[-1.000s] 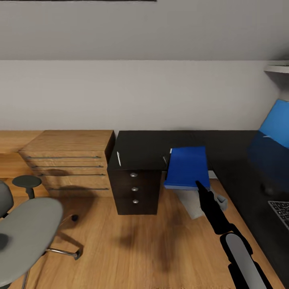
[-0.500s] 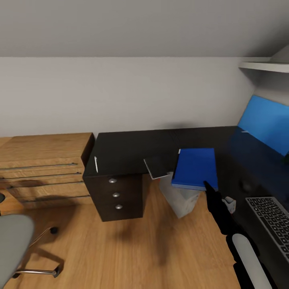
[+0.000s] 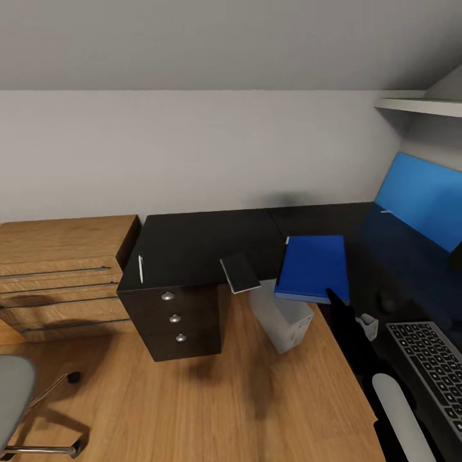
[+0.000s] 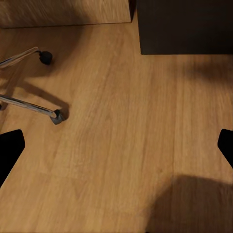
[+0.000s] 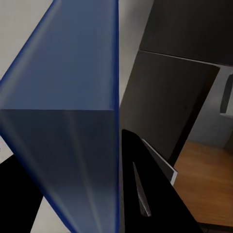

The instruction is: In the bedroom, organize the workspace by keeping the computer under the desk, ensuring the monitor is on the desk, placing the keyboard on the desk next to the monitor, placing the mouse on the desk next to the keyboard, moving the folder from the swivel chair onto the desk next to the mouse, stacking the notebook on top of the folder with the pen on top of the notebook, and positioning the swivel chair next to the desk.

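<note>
The right gripper is clamped on the near edge of the blue folder, which it holds roughly level just above the glossy black counter. In the right wrist view the folder stands between the two dark fingers, pressed from both sides.

Beyond the gripper and toward the robot's left, the small dark notebook lies on the counter with one corner past the front edge. Farther the same way, the thin white pen rests near the counter's far-left edge, above the black drawer unit. Below the folder and just left of the right arm, the light grey computer stands tilted on the wood floor, partly under the counter. To the right of the arm lies the keyboard, and a small dark mouse sits just beyond it, close beside the folder.

The left gripper hangs over bare floor with its fingers spread wide apart, holding nothing; the swivel chair's chrome base lies nearby. The chair's grey seat sits well apart from the counter.
</note>
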### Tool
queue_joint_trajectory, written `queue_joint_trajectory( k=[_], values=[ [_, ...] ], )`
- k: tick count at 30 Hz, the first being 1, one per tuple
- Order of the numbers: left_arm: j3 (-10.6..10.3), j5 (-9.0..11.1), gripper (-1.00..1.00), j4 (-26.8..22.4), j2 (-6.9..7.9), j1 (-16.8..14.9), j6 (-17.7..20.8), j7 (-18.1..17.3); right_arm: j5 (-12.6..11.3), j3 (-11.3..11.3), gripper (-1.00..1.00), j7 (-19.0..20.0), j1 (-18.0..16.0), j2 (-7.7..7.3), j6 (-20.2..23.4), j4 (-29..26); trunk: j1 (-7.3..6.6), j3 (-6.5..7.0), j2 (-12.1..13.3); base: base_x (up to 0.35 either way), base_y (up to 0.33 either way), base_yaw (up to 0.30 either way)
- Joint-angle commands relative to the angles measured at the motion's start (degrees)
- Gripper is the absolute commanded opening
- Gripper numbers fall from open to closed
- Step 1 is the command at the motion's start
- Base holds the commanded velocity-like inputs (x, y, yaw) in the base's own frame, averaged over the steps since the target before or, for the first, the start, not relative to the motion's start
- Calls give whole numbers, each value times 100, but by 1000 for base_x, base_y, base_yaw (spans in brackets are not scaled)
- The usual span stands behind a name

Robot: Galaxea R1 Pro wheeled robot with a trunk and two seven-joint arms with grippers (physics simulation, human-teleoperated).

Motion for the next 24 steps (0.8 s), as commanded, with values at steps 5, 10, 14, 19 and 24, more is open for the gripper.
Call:
queue_joint_trajectory(
  k=[5,10,14,19,24],
  values=[
    [-50,26,100,2,-6,-3,-12,30,-51,-6,-100,20,-3,12,24,-9,0,-5,-3,1,-1,0],
    [-50,26,100,2,-9,-3,-12,17,-51,4,-100,52,-3,12,17,-15,0,2,-3,0,0,0],
    [-50,26,100,2,-5,-3,-12,4,-51,16,-100,78,-3,20,11,-19,0,32,-3,0,0,0],
    [-50,26,100,2,-1,-3,-12,12,-51,11,-100,78,-3,21,12,-19,0,77,-3,55,80,0],
    [-50,26,100,2,-1,-3,-12,12,-51,8,-100,78,-3,21,8,-19,0,123,-3,209,241,0]
  ],
)
